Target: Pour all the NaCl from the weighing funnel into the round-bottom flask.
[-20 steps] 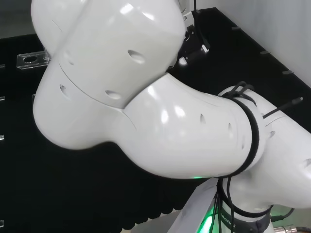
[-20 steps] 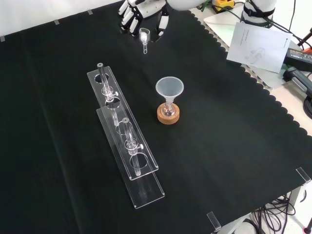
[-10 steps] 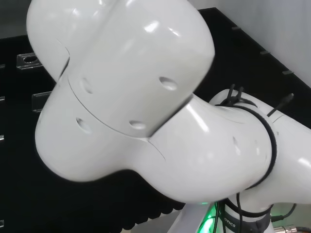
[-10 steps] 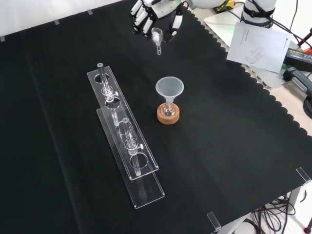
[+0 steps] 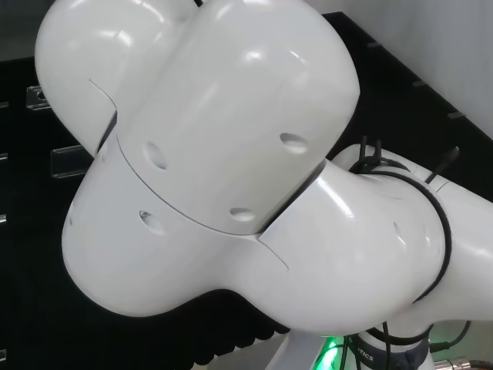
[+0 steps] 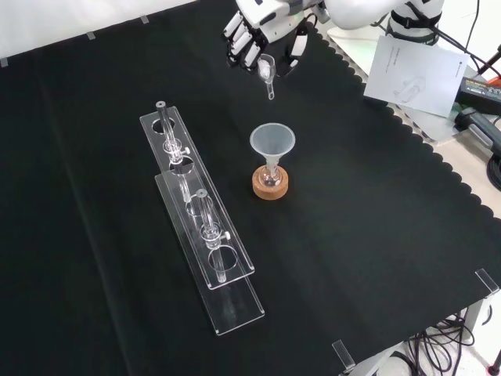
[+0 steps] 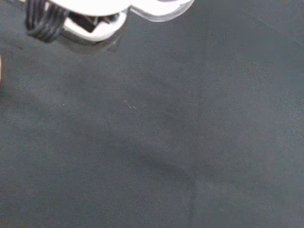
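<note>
While the weighing funnel [image 6: 267, 74] is carried in the air near the top centre of the front view, nothing appears to have been poured yet; it is held by the hand [image 6: 266, 27], whose fingers [image 6: 244, 43] are curled down round its upper end and pinch it, with the narrow stem pointing downward and slightly to the right of the frame; whether NaCl lies inside cannot be told, the piece being small and clear. The round-bottom flask [image 6: 271, 178] is seen at the middle of the front view, seated on a cork ring [image 6: 271, 186], with a wide clear funnel [image 6: 272, 143] set in its neck; the held piece is placed above that funnel in the frame and a little to its left, apart from it and not yet over its mouth. To the left of the flask, one clear two-level rack stands on the black cloth of the bench [image 6: 376, 235], running diagonally toward the lower centre, with small glass pieces standing in it. By judgement, the pick-up is done and the carry is under way; left to do are the placing of the stem over the wide funnel, the tipping, and the emptying of all the salt; no grains can be made out in the flask.
</note>
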Controlling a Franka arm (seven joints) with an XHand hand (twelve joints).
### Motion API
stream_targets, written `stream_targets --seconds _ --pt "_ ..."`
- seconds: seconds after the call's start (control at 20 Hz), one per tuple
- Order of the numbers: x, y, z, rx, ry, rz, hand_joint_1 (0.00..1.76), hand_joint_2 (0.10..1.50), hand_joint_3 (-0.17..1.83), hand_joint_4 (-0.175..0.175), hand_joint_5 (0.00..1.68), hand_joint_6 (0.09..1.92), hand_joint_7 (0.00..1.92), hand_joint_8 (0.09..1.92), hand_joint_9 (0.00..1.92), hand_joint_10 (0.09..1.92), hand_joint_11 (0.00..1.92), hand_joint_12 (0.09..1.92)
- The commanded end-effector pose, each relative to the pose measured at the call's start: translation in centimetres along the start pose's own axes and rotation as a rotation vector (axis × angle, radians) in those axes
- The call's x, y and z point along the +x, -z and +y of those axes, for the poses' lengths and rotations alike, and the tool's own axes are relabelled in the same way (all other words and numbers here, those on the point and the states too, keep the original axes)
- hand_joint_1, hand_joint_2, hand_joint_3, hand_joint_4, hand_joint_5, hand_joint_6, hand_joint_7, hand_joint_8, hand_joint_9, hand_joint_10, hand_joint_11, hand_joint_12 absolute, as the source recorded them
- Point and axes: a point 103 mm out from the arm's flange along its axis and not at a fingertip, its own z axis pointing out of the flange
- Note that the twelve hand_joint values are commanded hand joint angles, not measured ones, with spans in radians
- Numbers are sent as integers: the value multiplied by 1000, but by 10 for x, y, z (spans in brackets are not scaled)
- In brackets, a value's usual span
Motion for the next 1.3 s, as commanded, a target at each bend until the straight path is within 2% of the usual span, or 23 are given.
stream_targets --seconds 0.05,0.9,1.3 --pt "12 5 7 13 19 -39 1080 687 733 175 1116 980 592 653 870 449 623 1239" --pt "19 5 24 36 47 -88 1080 687 734 175 1116 981 591 653 867 448 623 1239" --pt "30 6 31 47 53 -131 1080 687 734 175 1116 981 591 653 866 448 623 1239"
